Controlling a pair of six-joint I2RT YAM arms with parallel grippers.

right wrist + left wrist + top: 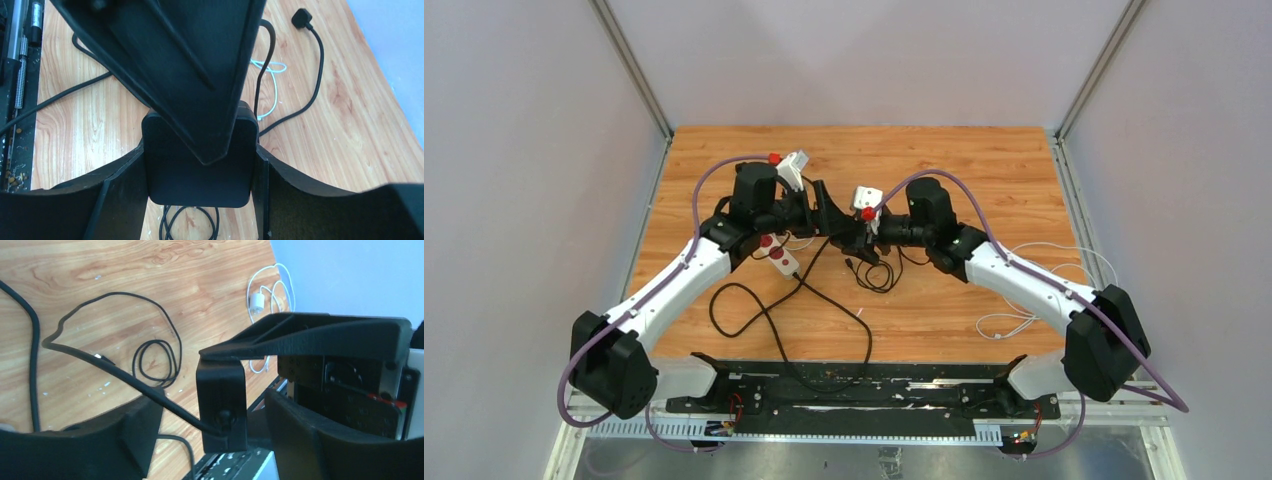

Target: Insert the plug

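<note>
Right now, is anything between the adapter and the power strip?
Yes. The black adapter is clamped in the right gripper, and the open left gripper brackets it from the power strip side. The left arm overhangs the strip's far end.

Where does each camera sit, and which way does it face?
Top: above and behind the bases, looking down on the table; left arm and right arm visible.
Left wrist: on the left arm, facing sideways across the table toward the white charger; left fingers at bottom.
Right wrist: on the right arm, facing sideways toward the left gripper; right fingers flank the black adapter.
Shared: both wrist views show adapter and coiled cable.
</note>
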